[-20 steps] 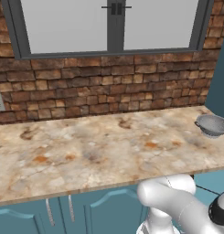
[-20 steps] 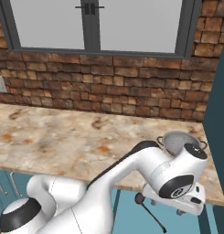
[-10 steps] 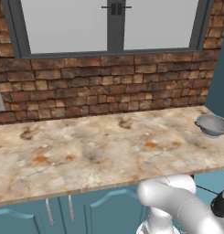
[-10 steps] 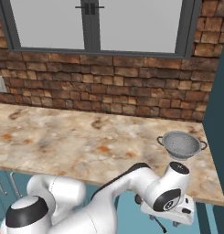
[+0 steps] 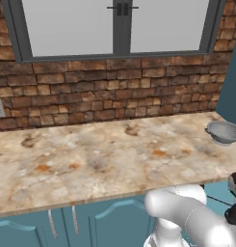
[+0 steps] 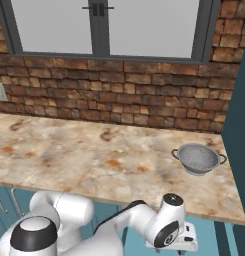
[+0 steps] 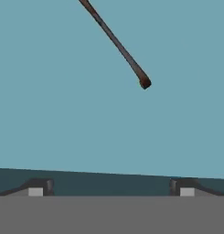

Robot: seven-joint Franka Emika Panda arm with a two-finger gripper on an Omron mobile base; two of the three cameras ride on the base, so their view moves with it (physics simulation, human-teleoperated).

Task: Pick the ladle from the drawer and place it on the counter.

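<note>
The ladle's thin dark handle (image 7: 117, 43) lies slanted on the teal drawer floor (image 7: 63, 114), its butt end toward the middle of the hand view; the cup-like bowl is out of frame. My gripper (image 7: 111, 189) hangs above the drawer, open, its fingertips (image 7: 38, 188) wide apart and nothing between them. The handle's end lies ahead of the fingertips, apart from them. The beige marbled counter (image 5: 90, 159) (image 6: 69, 155) runs above, and my wrist (image 6: 169, 227) sits below its front edge.
A grey metal colander-like bowl (image 5: 224, 131) (image 6: 199, 159) stands at the counter's right end. A brick wall (image 6: 119, 95) and a window rise behind the counter. Teal cabinet fronts (image 5: 66, 224) with handles lie below on the left.
My hand has sunk from in front of the metal bowl to below the counter's front edge, drifting slightly left. The bowl and counter have not moved.
</note>
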